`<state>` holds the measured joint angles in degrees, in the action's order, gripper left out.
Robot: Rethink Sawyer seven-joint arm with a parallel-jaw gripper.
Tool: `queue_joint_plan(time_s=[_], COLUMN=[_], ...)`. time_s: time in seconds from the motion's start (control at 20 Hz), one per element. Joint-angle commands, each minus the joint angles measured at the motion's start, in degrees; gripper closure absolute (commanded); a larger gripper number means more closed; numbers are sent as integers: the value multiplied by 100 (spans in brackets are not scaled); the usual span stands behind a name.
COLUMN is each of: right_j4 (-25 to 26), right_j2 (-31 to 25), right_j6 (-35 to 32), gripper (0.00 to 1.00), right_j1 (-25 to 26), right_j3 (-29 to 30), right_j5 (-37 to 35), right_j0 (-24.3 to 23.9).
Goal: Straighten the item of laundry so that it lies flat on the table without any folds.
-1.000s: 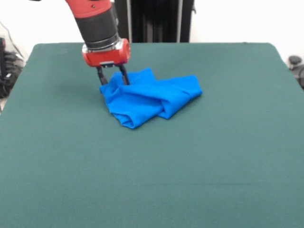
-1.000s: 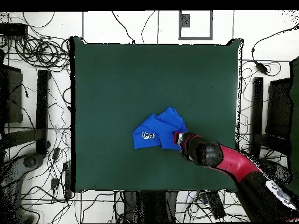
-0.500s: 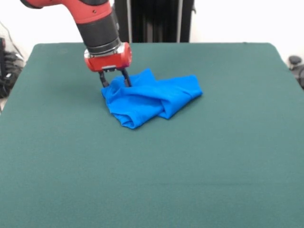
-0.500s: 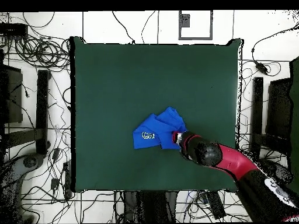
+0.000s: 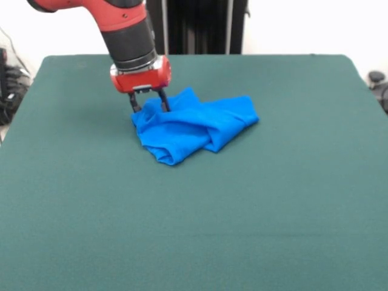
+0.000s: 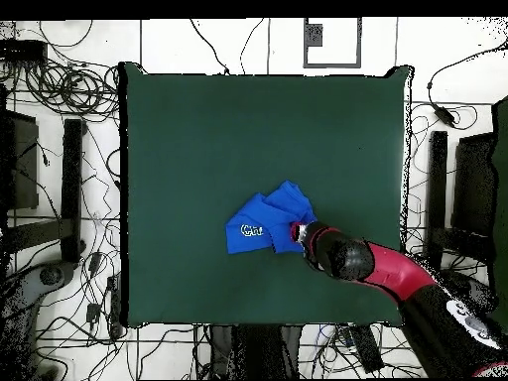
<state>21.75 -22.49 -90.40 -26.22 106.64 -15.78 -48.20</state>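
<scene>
The item of laundry (image 5: pixel 194 124), a bright blue T-shirt, lies crumpled in overlapping folds on the far middle of the dark green table (image 5: pixel 242 206). In the overhead view the item of laundry (image 6: pixel 266 224) shows a white print on one fold. My gripper (image 5: pixel 149 107) stands upright at the shirt's far left corner. Its two black fingers (image 5: pixel 135 103) are spread apart, open, with their tips down in the cloth's edge and a ridge of fabric between them. From above, the gripper (image 6: pixel 298 234) is mostly hidden under the red wrist.
The red and black arm (image 6: pixel 397 283) reaches in across one table edge. Cables and black stands lie on the floor around the table (image 6: pixel 198 129). A dark object (image 5: pixel 377 79) sits beyond the table's right edge.
The gripper has crept a little to the right and lower into the shirt's corner in the front view, nudging that edge slightly. Finger spacing is unchanged.
</scene>
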Motion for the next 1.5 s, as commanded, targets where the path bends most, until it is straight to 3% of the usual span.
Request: queue_joint_plan(time_s=[0.05,0.65,1.2,1.5], right_j4=[-10,-243,-190,-88], right_j2=[-358,-287,-224,-61], right_j6=[-225,-361,-425,-606], gripper=[0,0,0,0], right_j1=[-437,-1043,-969,-638], right_j3=[-208,20,63,-127], right_j5=[-509,-874,-695,-344], right_j0=[560,785,803,1050])
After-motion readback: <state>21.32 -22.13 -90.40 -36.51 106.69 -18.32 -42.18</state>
